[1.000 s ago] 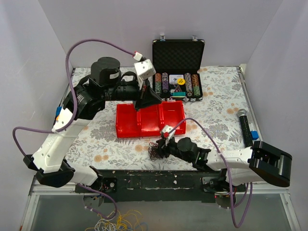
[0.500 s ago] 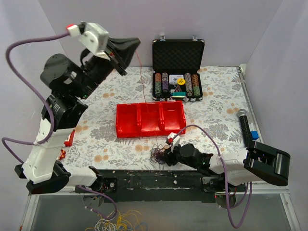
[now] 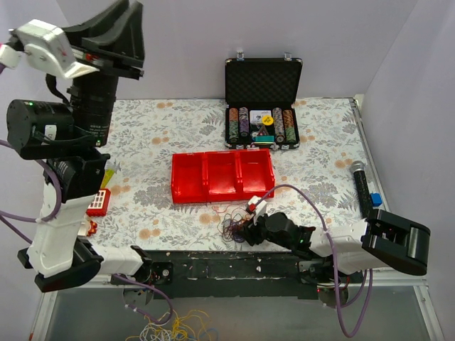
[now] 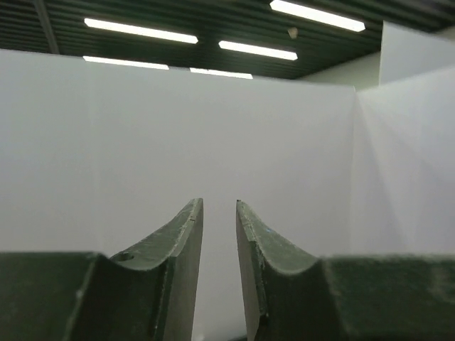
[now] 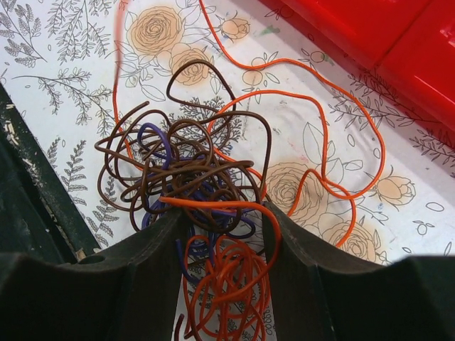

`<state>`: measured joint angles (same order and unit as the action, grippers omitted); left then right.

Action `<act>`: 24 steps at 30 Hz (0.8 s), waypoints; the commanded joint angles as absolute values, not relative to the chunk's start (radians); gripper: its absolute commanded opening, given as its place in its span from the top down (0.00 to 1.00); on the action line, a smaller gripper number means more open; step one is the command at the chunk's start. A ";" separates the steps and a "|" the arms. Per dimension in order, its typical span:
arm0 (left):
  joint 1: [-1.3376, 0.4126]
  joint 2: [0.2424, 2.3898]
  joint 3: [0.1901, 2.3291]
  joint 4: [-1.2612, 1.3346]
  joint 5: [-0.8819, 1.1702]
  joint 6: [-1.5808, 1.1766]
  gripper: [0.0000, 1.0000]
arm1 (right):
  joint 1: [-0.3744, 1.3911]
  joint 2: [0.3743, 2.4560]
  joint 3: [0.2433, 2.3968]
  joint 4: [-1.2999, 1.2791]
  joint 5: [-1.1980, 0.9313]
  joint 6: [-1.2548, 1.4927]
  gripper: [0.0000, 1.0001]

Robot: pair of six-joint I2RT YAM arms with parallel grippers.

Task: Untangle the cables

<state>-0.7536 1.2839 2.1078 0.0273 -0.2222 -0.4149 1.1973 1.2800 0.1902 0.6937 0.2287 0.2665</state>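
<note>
Cables knotted, pinched in right hand at counter edge; left hand narrow, empty. Risk: hard pull tightens knot.

I am counting one tangle of cables in three colours by the near edge, one red tray mid-worktop, one black case at the far edge and one microphone at the right edge.
</note>
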 commanded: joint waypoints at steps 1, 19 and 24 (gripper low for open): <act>-0.752 1.255 1.987 -0.331 -0.034 -0.425 0.67 | 1.193 1.252 0.210 0.652 0.241 0.264 0.48; -0.752 1.071 0.925 -0.644 0.468 0.033 0.20 | 1.195 1.128 0.190 0.555 0.219 0.242 0.53; -0.752 1.081 0.819 -0.615 0.506 0.212 0.15 | 1.195 1.111 0.181 0.548 0.222 0.247 0.54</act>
